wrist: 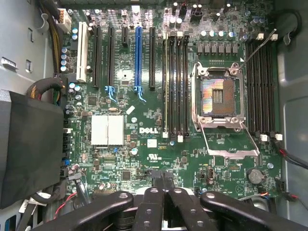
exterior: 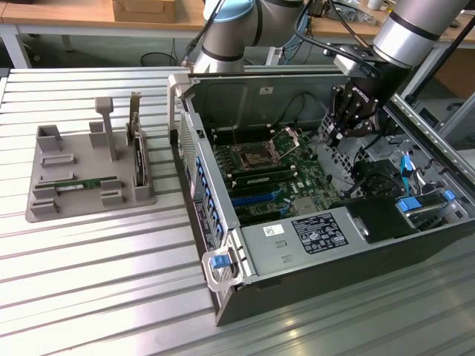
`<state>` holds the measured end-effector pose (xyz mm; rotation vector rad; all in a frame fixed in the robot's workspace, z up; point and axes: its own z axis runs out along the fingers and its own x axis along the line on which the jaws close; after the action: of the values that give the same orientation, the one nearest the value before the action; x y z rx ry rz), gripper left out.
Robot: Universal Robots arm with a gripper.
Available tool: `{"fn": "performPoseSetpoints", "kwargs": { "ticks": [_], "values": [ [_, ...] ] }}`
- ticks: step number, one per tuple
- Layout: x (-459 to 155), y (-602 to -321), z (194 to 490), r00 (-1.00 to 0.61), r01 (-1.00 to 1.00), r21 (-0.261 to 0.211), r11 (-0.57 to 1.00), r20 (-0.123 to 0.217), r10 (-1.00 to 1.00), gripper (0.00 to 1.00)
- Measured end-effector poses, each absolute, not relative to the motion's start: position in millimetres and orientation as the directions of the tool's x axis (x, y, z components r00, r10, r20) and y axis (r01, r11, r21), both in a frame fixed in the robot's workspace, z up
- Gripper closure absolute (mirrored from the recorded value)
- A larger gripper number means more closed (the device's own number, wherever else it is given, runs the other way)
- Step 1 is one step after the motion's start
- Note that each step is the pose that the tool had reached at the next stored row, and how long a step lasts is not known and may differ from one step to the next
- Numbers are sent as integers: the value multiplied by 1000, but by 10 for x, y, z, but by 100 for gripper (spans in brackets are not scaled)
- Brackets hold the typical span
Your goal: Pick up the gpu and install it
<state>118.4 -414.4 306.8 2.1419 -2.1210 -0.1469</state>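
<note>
Clenched together with nothing between them, the black fingers (exterior: 343, 126) of your gripper (exterior: 338, 137) hung over the open computer case (exterior: 371, 285) in the exterior view, above the green motherboard (exterior: 274, 185) and toward that view's right. You had the silver-and-grey arm (exterior: 415, 30) reaching down from the upper right of that view. A memory module (exterior: 85, 183), a long thin green circuit-board stick with a white label, lay flat in a slot of the grey plastic holder tray (exterior: 44, 208) on the ribbed metal table (exterior: 96, 282), well apart from the gripper and on the exterior view's left. An upright dark card with a metal bracket (exterior: 137, 152) stood in the same tray, just beside the stick.

From the wrist view, you looked straight down on the motherboard (wrist: 144, 159). Your gripper (wrist: 166, 202) showed its black linkages drawn in, the fingers (wrist: 154, 207) pressed side by side and empty. Below them sat the open silver processor socket (wrist: 219, 96), black memory slots (wrist: 175, 82) and a blue expansion slot (wrist: 138, 57).
</note>
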Motion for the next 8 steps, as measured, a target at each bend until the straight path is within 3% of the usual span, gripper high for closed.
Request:
{"fn": "performPoseSetpoints", "kwargs": {
  "ticks": [8],
  "values": [
    [1184, -4144, 3069, -36, -987, 156, 38, 22, -999, 90]
  ]
}}
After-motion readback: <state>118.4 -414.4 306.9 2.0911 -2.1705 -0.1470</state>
